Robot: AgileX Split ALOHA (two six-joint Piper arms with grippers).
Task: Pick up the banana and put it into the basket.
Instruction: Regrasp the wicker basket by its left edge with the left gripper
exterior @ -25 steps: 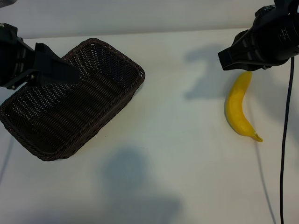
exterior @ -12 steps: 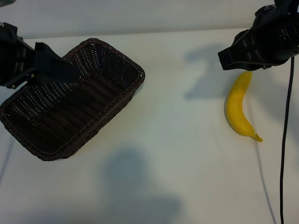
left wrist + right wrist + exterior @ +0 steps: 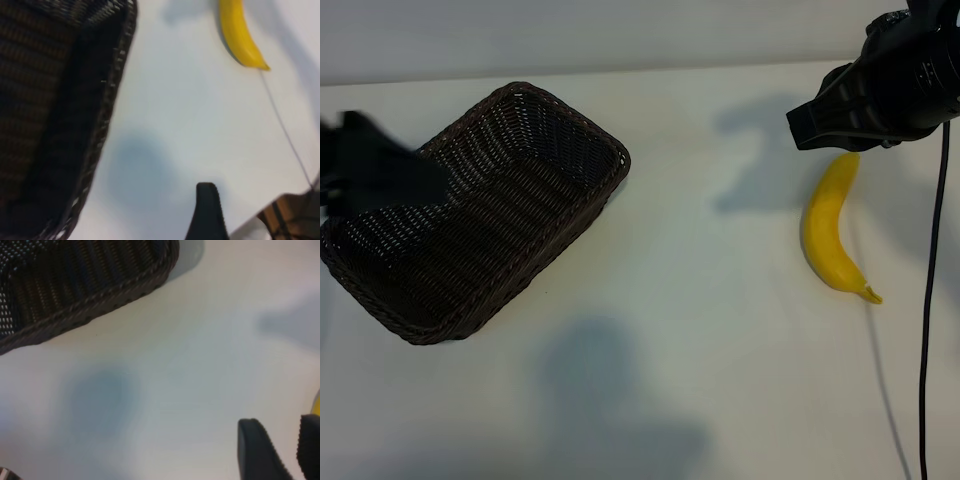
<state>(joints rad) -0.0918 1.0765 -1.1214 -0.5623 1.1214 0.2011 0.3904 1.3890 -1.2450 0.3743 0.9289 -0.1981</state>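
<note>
One banana point(image 3: 828, 234) lies flat on the white table point(image 3: 700, 330), at the right side of the exterior view. Its curve bows toward the table centre, and its pointed tip is directed at the near right corner. Nothing grips it. In the left wrist view the same banana point(image 3: 238, 33) appears beyond the basket's rim, with a cable's thin shadow running from near its tip.

One basket point(image 3: 480, 215) stands on the table at the left side, well apart from the banana. It is dark brown wicker, set diagonally to the table edges, and its interior holds no object. A corner of it point(image 3: 75, 280) also shows in the right wrist view.

Two grippers are present. The right gripper point(image 3: 840, 118) hangs high above the table, near the far end of the banana as seen in the exterior view; its jaws stand partly open with a narrow gap between the two fingertips point(image 3: 257, 447), and they hold nothing. The left gripper point(image 3: 380, 175) sits over the left rim of the basket, blurred; its jaws are wide apart and empty, with one finger point(image 3: 207, 212) visible in the left wrist view.

One black cable point(image 3: 932, 300) hangs down along the right edge of the exterior view. The table surface is plain matte white and carries soft shadows of the arms. A pale wall point(image 3: 620, 30) rises behind the far edge.
</note>
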